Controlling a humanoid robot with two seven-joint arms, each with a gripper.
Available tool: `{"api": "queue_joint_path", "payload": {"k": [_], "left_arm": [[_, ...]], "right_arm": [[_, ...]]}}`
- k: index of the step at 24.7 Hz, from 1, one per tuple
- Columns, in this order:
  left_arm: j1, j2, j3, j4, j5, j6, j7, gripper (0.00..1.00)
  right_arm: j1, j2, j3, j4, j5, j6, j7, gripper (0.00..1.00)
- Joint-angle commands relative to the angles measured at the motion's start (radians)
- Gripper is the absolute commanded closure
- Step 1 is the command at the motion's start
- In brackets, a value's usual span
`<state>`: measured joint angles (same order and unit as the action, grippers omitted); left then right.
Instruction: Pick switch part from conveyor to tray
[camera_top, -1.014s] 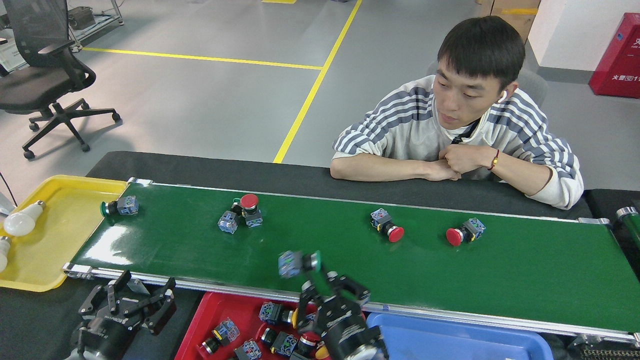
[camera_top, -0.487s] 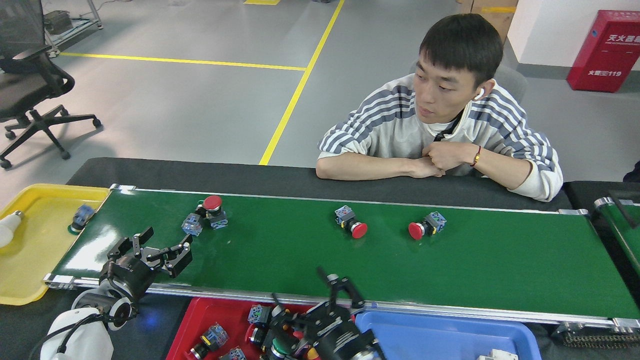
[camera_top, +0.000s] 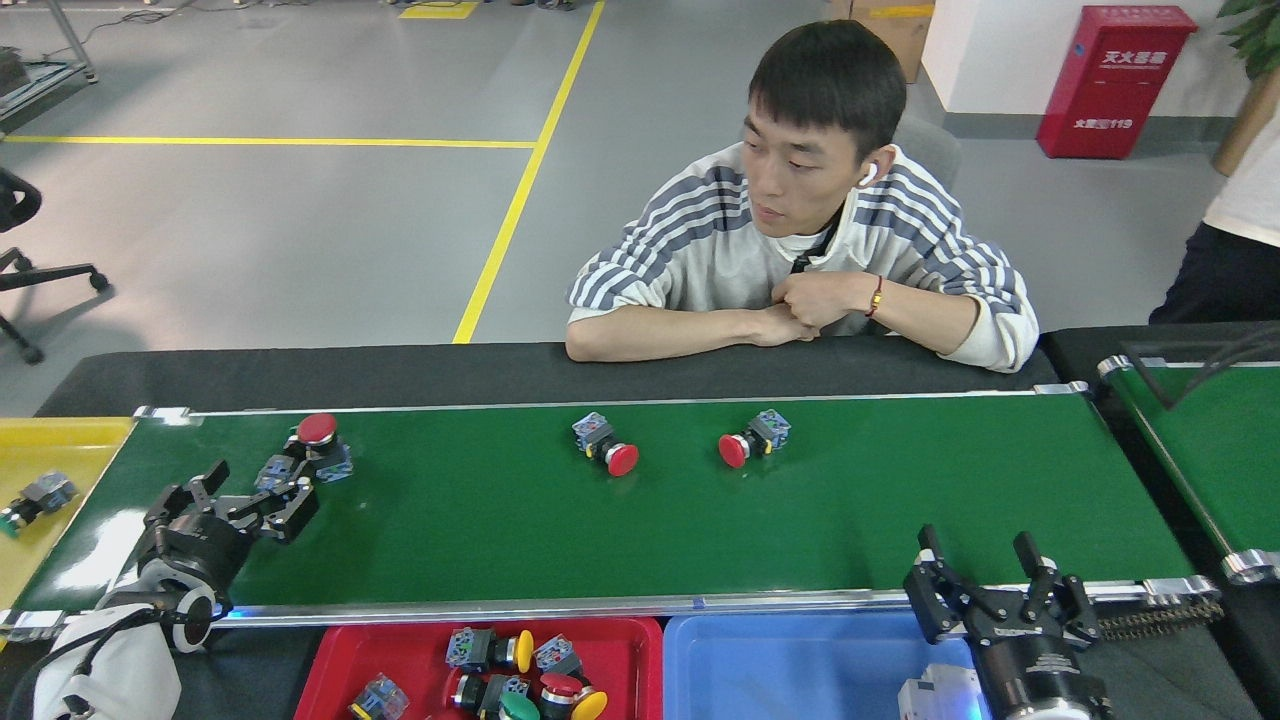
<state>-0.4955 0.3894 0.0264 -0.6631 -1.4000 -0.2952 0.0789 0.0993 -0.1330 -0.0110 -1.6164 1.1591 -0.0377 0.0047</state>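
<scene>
The glossy dark-green conveyor (camera_top: 850, 520) spans the frame's middle. On it lie four switch parts: one red-capped (camera_top: 318, 440) at upper left with another beside it, two red-capped (camera_top: 606, 446) (camera_top: 752, 440) on their sides near centre. The red tray (camera_top: 640, 650) at bottom centre holds several more.

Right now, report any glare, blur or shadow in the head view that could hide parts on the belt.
Head view: sharp overall; a white glare patch on the conveyor at its left end, beside the left gripper; the red-capped switch parts mid-belt cast only soft shadows and read clearly.
</scene>
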Motion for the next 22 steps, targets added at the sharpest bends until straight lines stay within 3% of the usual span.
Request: {"api": "queue_joint_path", "payload": {"k": [1, 3, 5, 8, 10, 12, 16, 22], "left_arm": [[-0.008, 0.025, 0.006, 0.013, 0.027, 0.008, 0.021, 0.05], [-0.003, 0.046, 0.004, 0.043, 0.081, -0.002, 0.021, 0.17], [0.002, 0.054, 0.001, 0.054, 0.119, -0.005, 0.024, 0.36], [0.017, 0.054, 0.006, 0.054, 0.141, -0.059, 0.024, 0.72], [0.034, 0.054, 0.006, 0.049, 0.17, -0.094, 0.027, 0.81], [0.054, 0.054, 0.004, 0.039, 0.176, -0.111, 0.051, 0.89], [0.109, 0.039, 0.006, -0.066, 0.176, -0.154, 0.067, 0.94], [0.371, 0.042, 0.015, -0.497, 0.177, -0.352, 0.064, 0.93]], "right_arm": [[-0.006, -0.007, -0.013, -0.002, -0.004, -0.05, -0.008, 0.0], [-0.003, -0.007, -0.013, 0.0, -0.004, -0.056, -0.006, 0.01], [0.003, -0.008, -0.013, 0.0, -0.004, -0.057, -0.006, 0.01], [0.003, -0.005, -0.013, 0.0, -0.004, -0.076, -0.002, 0.0], [0.005, -0.005, -0.013, -0.002, -0.004, -0.076, 0.0, 0.01], [0.005, -0.005, -0.013, -0.004, -0.004, -0.076, 0.0, 0.01], [0.008, -0.005, -0.04, -0.01, -0.004, -0.073, 0.0, 0.01], [0.066, -0.008, -0.107, -0.027, -0.004, -0.079, -0.009, 0.01]]}}
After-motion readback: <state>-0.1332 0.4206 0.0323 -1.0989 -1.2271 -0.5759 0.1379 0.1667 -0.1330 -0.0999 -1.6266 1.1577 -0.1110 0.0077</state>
